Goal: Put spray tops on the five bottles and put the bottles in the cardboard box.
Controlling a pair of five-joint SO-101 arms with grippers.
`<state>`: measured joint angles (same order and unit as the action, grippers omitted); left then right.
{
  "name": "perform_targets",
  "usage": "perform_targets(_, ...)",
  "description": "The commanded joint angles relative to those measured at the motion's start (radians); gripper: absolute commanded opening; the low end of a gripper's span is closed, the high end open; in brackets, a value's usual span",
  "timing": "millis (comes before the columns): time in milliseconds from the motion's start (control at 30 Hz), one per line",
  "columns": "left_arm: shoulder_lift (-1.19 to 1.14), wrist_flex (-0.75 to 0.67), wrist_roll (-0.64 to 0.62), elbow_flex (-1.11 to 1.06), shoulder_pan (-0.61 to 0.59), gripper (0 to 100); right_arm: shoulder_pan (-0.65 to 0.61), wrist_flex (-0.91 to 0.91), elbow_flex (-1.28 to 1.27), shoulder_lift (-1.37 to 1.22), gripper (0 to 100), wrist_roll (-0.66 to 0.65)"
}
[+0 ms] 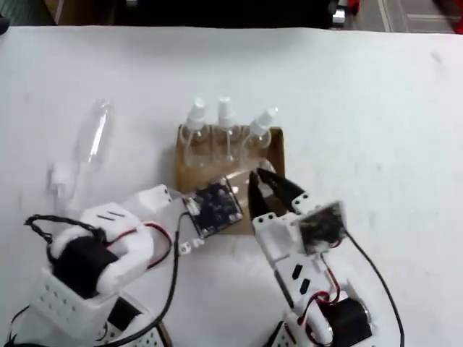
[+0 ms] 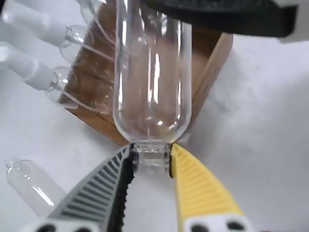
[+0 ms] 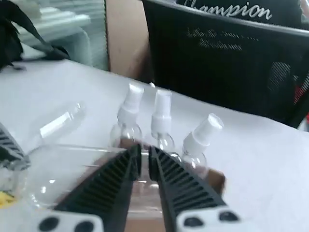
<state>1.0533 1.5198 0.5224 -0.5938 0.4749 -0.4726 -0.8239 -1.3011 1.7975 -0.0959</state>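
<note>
**Over the cardboard box: one bottle held by its neck**

At the middle of the table point(image 1: 376, 87) the cardboard box point(image 1: 187, 173) is seen, with three capped bottles point(image 1: 226, 130) standing in a row along its 12 o'clock wall.

At 7 o'clock of the box the left gripper point(image 2: 150, 157) is closed on the neck of a clear held bottle point(image 2: 152, 72). The neck is pinched between a grey finger and a yellow one, and the body is stretched out over the box.

At 5 o'clock the right gripper point(image 3: 145, 153) is placed, its black fingers parted only by a narrow slit. Whether anything thin is caught there cannot be told.

Well apart from the box, at 10 o'clock, a bare bottle point(image 1: 94, 134) is laid on its side. A small white piece point(image 1: 61, 177) near it is too blurred to be named.

White script is seen on the back of a dark chair point(image 3: 231, 53) beyond the table.

In the high view the left gripper's fingers are covered by a circuit board point(image 1: 213, 206). In the left wrist view the far end of the held bottle is cut off. In the right wrist view the lower parts of the capped bottles are hidden behind the black fingers.
</note>
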Motion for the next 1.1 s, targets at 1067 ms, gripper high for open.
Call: perform_targets(1067, 0.004, -0.226, -0.204, 0.155, 0.099, 3, -0.038, -0.021, -0.029, 0.007, 1.6, -0.003)
